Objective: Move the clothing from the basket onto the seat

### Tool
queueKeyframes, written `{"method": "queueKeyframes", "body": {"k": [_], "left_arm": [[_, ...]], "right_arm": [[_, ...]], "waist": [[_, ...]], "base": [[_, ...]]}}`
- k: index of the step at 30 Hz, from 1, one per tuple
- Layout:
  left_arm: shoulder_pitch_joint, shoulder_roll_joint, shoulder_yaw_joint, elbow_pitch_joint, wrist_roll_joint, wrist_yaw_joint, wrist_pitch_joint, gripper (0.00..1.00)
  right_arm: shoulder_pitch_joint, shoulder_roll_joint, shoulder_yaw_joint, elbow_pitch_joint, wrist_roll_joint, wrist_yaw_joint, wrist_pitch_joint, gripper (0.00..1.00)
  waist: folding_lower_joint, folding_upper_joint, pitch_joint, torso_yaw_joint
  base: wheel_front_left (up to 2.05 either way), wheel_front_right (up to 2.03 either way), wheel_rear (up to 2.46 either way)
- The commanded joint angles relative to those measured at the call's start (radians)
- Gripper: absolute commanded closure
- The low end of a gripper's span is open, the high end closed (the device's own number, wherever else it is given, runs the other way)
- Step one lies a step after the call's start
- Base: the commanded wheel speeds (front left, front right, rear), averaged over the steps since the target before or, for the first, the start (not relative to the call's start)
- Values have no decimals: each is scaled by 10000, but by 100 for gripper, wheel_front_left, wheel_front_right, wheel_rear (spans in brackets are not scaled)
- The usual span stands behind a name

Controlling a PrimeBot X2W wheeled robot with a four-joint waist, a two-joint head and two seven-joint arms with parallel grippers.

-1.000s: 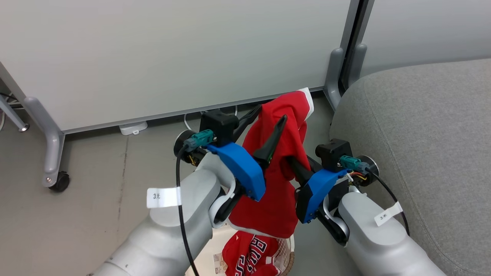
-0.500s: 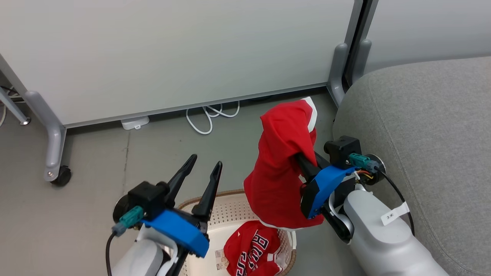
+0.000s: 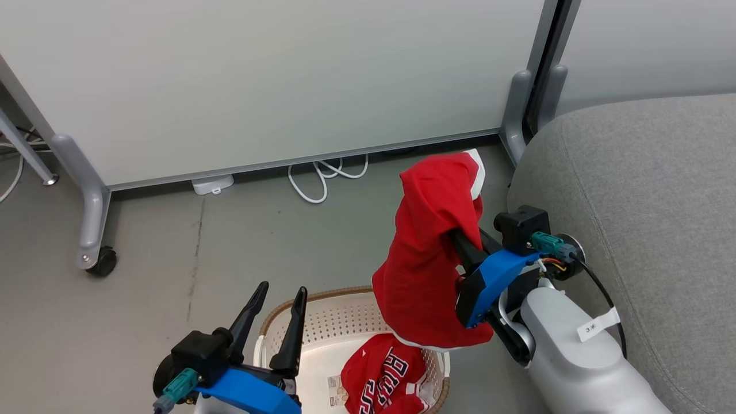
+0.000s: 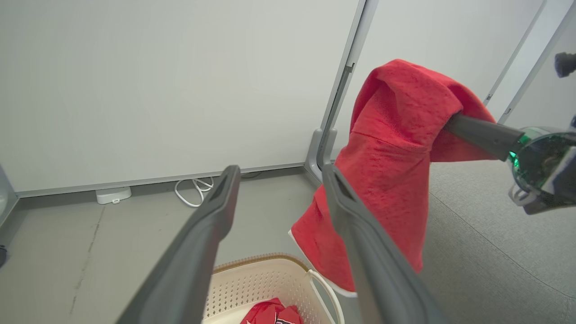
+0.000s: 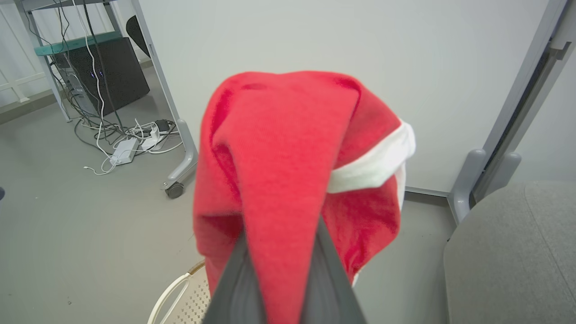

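- Grips one red garment in the right tool, closed tight on the cloth; drapes over the tool's tip and hangs in folds, white trim at the top.
- Hangs in the air above the right end of the basket, lower hem over the rim, near the seat but not on it.
- Holds a second red garment inside the basket, crumpled, with dark white-edged letters and white stripes, next to a label on the basket's bottom.
- Stands on the grey floor, just beside the seat's rounded edge.
- Hovers with the left tool over the basket's left end, fingers spread apart, nothing between them.
- Beyond: a white partition on grey legs, a caster under one leg, a looped white cable on the floor at its foot.
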Motion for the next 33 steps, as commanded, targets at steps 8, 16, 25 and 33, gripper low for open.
{"method": "queueKeyframes", "body": {"k": [8, 16, 25, 33], "left_arm": [[-163, 71, -73, -177, 108, -58, -50, 0], [-247, 65, 106, -323, 299, -58, -49, 0], [-453, 133, 88, -305, 477, -59, -49, 0], [-659, 281, -168, -263, 353, -58, -49, 0]], "right_arm": [[253, -18, -30, -187, -81, 1, -57, 100], [179, -20, 76, -281, 52, 1, -56, 100], [110, -18, 264, -324, 202, 1, -55, 100], [230, -15, 127, -494, 233, 1, -53, 100]], "waist": [[0, 0, 2, -190], [0, 0, 153, -694], [0, 0, 426, -2130], [0, 0, 632, -3484]], "base": [[0, 0, 0], [0, 0, 0], [0, 0, 0], [0, 0, 0]]}}
